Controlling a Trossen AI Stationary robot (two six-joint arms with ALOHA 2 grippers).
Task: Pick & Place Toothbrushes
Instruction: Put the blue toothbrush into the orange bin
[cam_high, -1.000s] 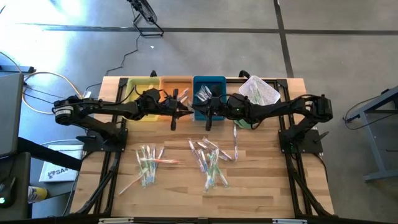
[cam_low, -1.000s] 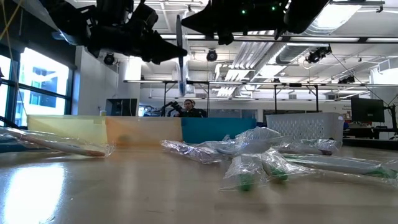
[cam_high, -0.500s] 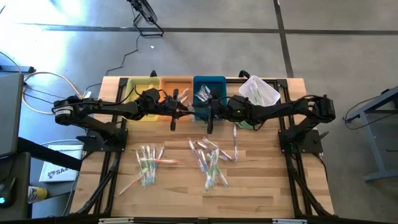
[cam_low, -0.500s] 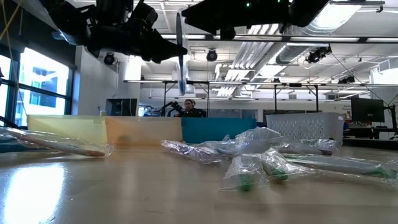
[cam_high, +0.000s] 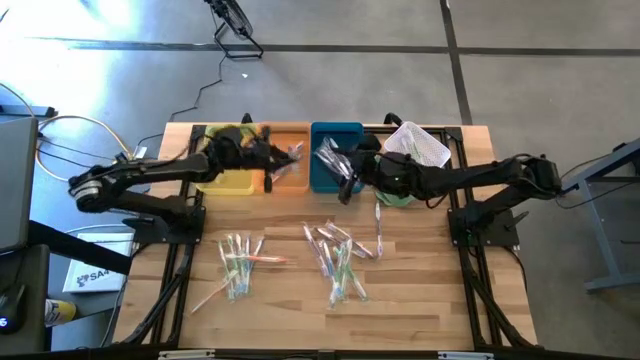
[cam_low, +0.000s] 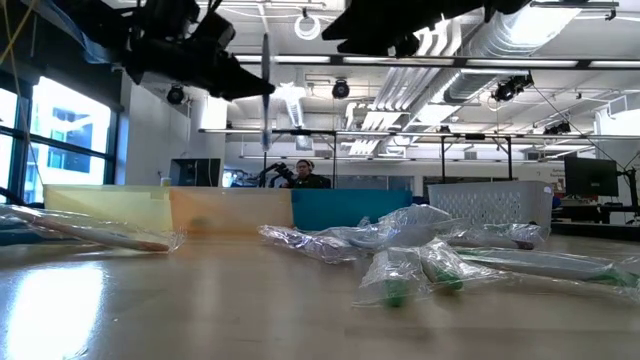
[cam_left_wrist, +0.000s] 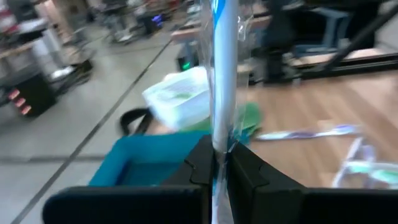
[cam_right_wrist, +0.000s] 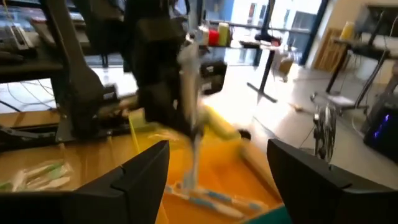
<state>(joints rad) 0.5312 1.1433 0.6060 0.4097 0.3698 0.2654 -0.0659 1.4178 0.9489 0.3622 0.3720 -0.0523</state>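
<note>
Left end effector (cam_high: 283, 160) carrying its clamped blue-handled wrapped toothbrush (cam_left_wrist: 222, 74) leftward over orange rectangular tray (cam_high: 290, 182); right end effector (cam_high: 343, 180) spreading wide, gripping nothing

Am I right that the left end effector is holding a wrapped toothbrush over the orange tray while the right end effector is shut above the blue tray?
Not quite. The right end effector is open, its fingers spread wide with nothing between them in the right wrist view. The rest stands: the left end effector grips the wrapped toothbrush over the orange tray, the right one by the blue tray.
</note>
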